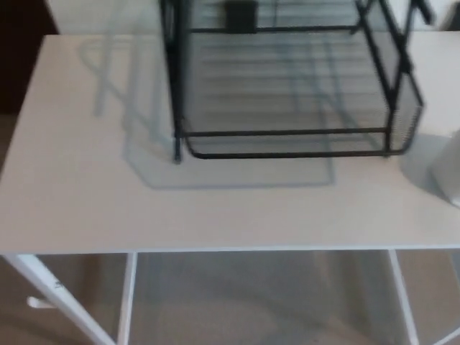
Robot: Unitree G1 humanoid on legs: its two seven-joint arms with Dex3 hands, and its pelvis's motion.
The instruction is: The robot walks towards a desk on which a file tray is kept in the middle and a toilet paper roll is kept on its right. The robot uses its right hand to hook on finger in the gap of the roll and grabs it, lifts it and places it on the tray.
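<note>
The left part of the white desk (86,208) is bare as far as its left edge. Neither robot hand shows, so I cannot tell whether the fingers are spread or closed.

In the middle, toward the back edge, stands the black wire file tray (287,133). Its low front rail runs parallel to the desk's front edge, and its upright posts stand at the corners.

At the far right, near the desk's right edge and just beside the tray's front right corner, is the toilet paper roll (450,171). It is apart from the tray and not yet lifted. Only a pale, blurred sliver shows, cut off by the picture's border. Its visible side runs roughly top to bottom, which hints that it stands on end with its long axis vertical and the core gap facing up. The opening itself is out of sight, so I cannot confirm this.

The main risk looks to be a blind reach. A finger that misses the gap would push the light roll, tipping it or rolling it off the right edge. Carried too low, the roll could also catch the tray's front rail or corner post.
</note>
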